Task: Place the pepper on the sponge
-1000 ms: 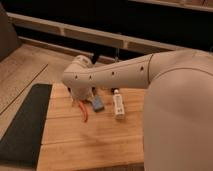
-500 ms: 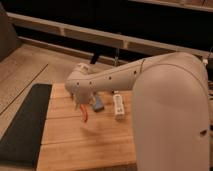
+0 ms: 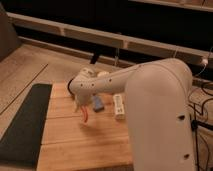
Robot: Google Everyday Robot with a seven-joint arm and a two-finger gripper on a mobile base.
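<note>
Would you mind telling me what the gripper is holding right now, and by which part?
The gripper is holding nothing; the pepper lies on the table beside the sponge.

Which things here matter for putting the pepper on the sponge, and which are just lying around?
For the job: pepper, sponge beside it, gripper directly over the pepper.
Just lying about: white bottle right of the sponge, black mat along the left edge of the wooden table.

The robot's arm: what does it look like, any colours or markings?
The arm is thick, rounded and creamy white, with a dark seam near the wrist and small dark dots along its side. The gripper, at its tip above the wooden board, looks pale.
</note>
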